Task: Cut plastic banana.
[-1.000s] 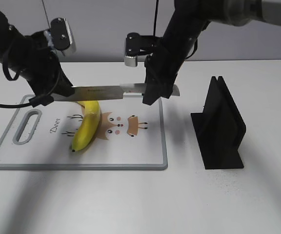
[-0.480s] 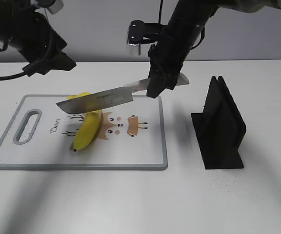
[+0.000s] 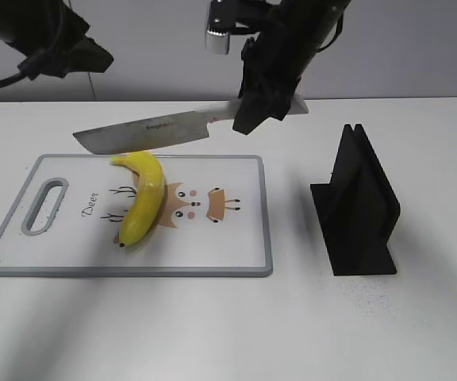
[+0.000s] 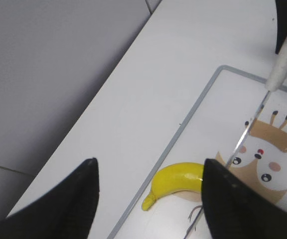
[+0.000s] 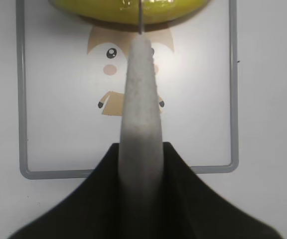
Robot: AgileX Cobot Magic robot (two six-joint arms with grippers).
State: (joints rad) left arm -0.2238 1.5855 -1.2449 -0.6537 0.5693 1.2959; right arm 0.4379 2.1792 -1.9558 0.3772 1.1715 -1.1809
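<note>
Nearest the exterior camera lay bare white worktop. Beyond it, on the left, a white cutting board with a grey rim and a slot handle at its left end rested flat, printed with a cartoon deer and the word "Deer". The plastic banana lay on that board, left of the deer face, curving from its dark lower tip near the board's middle up to its stem end close to the far edge. It looked whole, with no cut showing. On the right, well apart from the board, a black knife stand stood upright on the worktop.

Farther back and higher, a knife hung in the air above the far edge of the board, its blade running leftward and slightly downward, clear of the banana's upper end. The right tool was pinching the knife's pale handle; the right wrist view showed the two dark fingers pressed against both sides of the handle, with the blade edge-on over the banana.

Farthest and highest, at the upper left, the left tool was raised well above the worktop. In the left wrist view its two dark fingers were spread wide with nothing between them, the banana's stem end visible far below.
</note>
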